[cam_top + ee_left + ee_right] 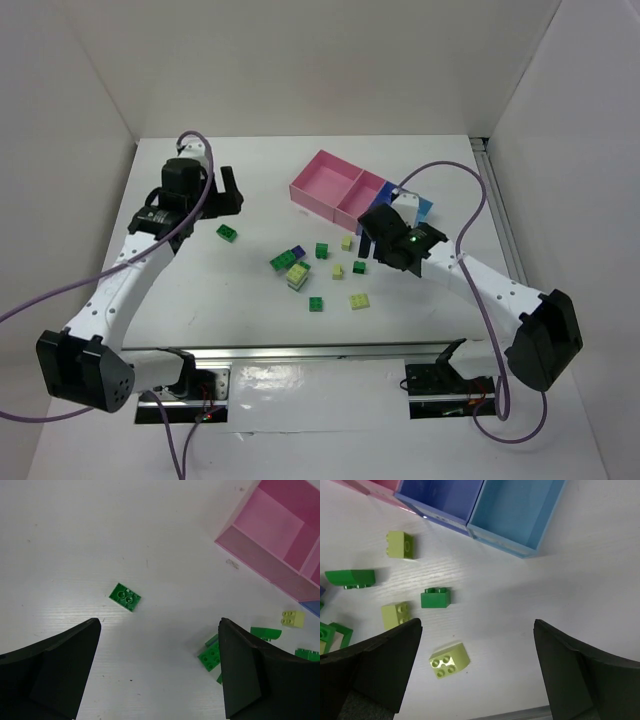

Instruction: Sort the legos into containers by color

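Legos lie scattered mid-table: a lone green brick [227,232] [125,596], a green, yellow and dark blue cluster [290,264], and pale yellow bricks [359,301] [449,660]. The containers stand in a row at the back: large pink tray [325,180] [272,535], small pink tray [360,198], blue tray [442,497] and light blue tray [422,208] [515,510]. My left gripper [218,188] [160,625] hangs open above the lone green brick. My right gripper [372,235] [477,625] is open over the table, just right of a pale yellow brick, in front of the blue trays. Neither holds anything.
White walls close in the table at the back and both sides. A metal rail [320,352] runs along the near edge between the arm bases. Purple cables [470,215] loop over both arms. More green bricks [435,598] [210,656] lie between the two grippers.
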Motion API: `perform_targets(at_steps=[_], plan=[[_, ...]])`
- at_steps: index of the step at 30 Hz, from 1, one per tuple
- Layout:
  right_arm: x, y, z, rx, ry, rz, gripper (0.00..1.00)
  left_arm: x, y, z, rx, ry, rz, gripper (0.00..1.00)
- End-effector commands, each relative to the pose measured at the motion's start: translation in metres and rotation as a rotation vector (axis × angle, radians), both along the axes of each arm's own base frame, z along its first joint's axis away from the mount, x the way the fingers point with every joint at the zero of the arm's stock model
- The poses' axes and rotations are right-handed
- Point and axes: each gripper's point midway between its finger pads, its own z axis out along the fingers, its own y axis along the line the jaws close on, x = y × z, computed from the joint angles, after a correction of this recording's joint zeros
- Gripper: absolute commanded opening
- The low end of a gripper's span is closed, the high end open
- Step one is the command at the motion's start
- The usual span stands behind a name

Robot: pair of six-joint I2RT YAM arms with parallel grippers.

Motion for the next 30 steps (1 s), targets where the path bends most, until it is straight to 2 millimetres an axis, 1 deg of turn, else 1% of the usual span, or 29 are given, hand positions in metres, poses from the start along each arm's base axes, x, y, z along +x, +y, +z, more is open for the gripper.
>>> perform_targets(at_steps=[1,3,5,6,7,8,9,11,12,13,14,15,16,17,18,19,20,21,23,24,26,27,28,29,30], plan=[[0.004,0.012,-0.001,0.075,-0.046,0.005,1.00,-0.004,-0.006,0.016,0.023,-0.001,-0.063,1.00],[0.003,0.017,-0.004,0.106,-0.056,0.005,1.00,-0.003,0.003,0.017,0.022,-0.005,0.002,1.00],[0.002,0.019,-0.001,0.128,-0.060,0.001,1.00,-0.003,0.015,0.010,-0.004,-0.003,0.099,1.00],[0.002,0.020,-0.001,0.127,-0.068,-0.005,1.00,-0.005,0.011,0.007,-0.037,0.016,0.083,1.00],[0.003,0.021,0.003,0.139,-0.082,-0.005,1.00,-0.005,0.014,0.007,-0.076,0.021,0.092,1.00],[0.004,0.019,0.004,0.134,-0.087,-0.010,1.00,-0.006,0.011,0.001,-0.095,0.038,0.071,1.00],[0.002,0.018,0.000,0.128,-0.080,-0.010,1.00,-0.006,0.000,-0.005,-0.130,0.064,0.029,1.00],[0.002,0.017,0.000,0.125,-0.085,-0.002,1.00,-0.006,-0.003,-0.015,-0.139,0.103,0.003,1.00],[0.003,0.018,0.001,0.122,-0.091,0.006,1.00,-0.004,-0.001,-0.020,-0.138,0.118,0.019,1.00],[0.001,0.018,-0.003,0.123,-0.078,0.012,1.00,-0.003,0.001,-0.037,-0.154,0.178,0.071,1.00],[0.000,0.018,0.000,0.130,-0.086,0.012,1.00,-0.004,0.003,-0.041,-0.160,0.219,0.106,0.97],[-0.002,0.018,-0.004,0.123,-0.073,0.026,1.00,-0.003,0.003,-0.048,-0.169,0.255,0.135,0.95],[-0.002,0.017,-0.004,0.123,-0.080,0.032,1.00,-0.001,0.006,-0.056,-0.192,0.291,0.198,0.95],[-0.001,0.021,0.000,0.146,-0.093,0.040,1.00,-0.005,0.003,-0.077,-0.175,0.382,0.226,0.94],[-0.004,0.018,-0.004,0.139,-0.095,0.049,1.00,-0.001,0.003,-0.079,-0.171,0.395,0.259,0.94],[-0.004,0.021,-0.002,0.153,-0.104,0.068,1.00,0.001,0.014,-0.085,-0.155,0.400,0.350,0.94],[-0.004,0.021,0.001,0.164,-0.118,0.069,1.00,0.002,0.011,-0.096,-0.138,0.432,0.369,0.94],[-0.008,0.024,-0.001,0.169,-0.114,0.096,1.00,0.003,0.012,-0.100,-0.124,0.440,0.395,0.94],[-0.007,0.027,0.004,0.183,-0.131,0.111,1.00,0.007,0.013,-0.106,-0.146,0.443,0.458,0.95],[-0.007,0.026,0.004,0.176,-0.131,0.117,1.00,0.008,0.013,-0.118,-0.144,0.473,0.475,0.95],[-0.009,0.025,0.005,0.176,-0.131,0.117,1.00,0.014,0.010,-0.128,-0.161,0.492,0.507,0.94],[-0.009,0.025,0.006,0.176,-0.131,0.117,1.00,0.015,0.013,-0.137,-0.162,0.514,0.530,0.91],[-0.009,0.024,0.005,0.169,-0.130,0.123,1.00,0.022,0.010,-0.137,-0.181,0.514,0.533,0.90],[-0.009,0.024,0.005,0.169,-0.130,0.123,1.00,0.024,0.009,-0.152,-0.186,0.546,0.563,0.87],[-0.009,0.024,0.008,0.169,-0.139,0.130,1.00,0.027,0.008,-0.157,-0.192,0.555,0.578,0.87]])
